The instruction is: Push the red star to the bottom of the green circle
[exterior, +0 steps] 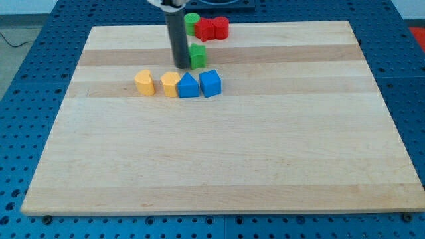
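The green circle [192,22] sits at the board's top edge, partly behind my rod. A red star [205,29] touches its right side, and a red cylinder [221,26] sits right of that. My tip [180,66] rests on the board below the green circle, just left of a green star-like block [197,56], touching or nearly touching it.
Below my tip stands a row of blocks: a yellow block [145,83], a yellow heart-like block [170,84], a blue triangle-topped block [188,86] and a blue cube [210,83]. The wooden board [219,159] lies on a blue perforated table.
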`<act>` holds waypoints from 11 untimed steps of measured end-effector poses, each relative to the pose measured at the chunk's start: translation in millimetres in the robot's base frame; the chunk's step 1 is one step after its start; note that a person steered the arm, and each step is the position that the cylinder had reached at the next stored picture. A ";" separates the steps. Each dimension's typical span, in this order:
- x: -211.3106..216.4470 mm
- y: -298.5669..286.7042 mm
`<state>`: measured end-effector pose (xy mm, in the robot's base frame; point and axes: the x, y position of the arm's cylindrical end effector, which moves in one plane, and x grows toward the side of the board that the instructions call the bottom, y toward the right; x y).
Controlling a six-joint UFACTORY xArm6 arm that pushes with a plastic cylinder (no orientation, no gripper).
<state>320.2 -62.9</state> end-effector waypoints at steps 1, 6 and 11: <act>-0.1 36.4; -117.2 217.0; -127.3 135.3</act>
<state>192.8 72.4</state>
